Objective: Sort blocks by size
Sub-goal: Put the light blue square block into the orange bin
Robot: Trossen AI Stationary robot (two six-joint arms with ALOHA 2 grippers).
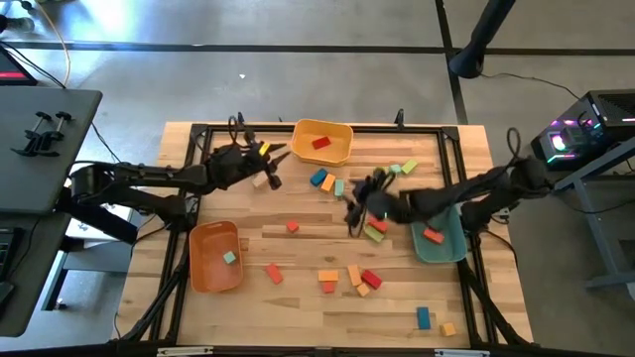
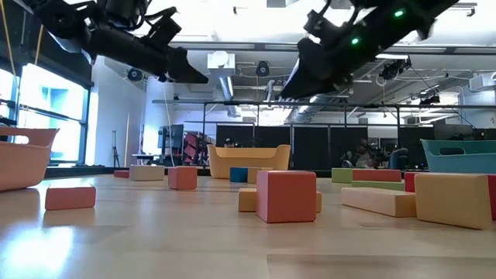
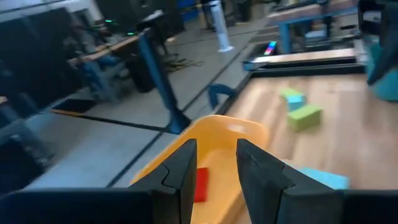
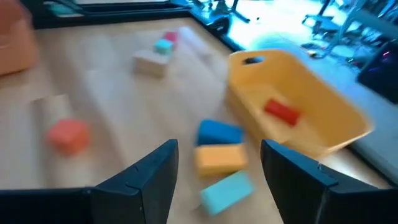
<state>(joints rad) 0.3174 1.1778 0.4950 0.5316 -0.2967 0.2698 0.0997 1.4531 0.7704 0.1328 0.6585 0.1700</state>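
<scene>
Though hidden low, red block [image 4: 283, 111] inside yellow bin [image 4: 323, 134].

The yellow bin [image 3: 211, 146] is being cut off by the left wrist picture's lower edge, and the left gripper's fingers [image 3: 180, 171] are covering part of the red block [image 3: 200, 184] inside it. In the right wrist view, motion blur is smearing the orange cube [image 4: 68, 135] and the teal block [image 4: 226, 190]. The teal bin [image 2: 462, 155] is running off the low view's right edge.
</scene>
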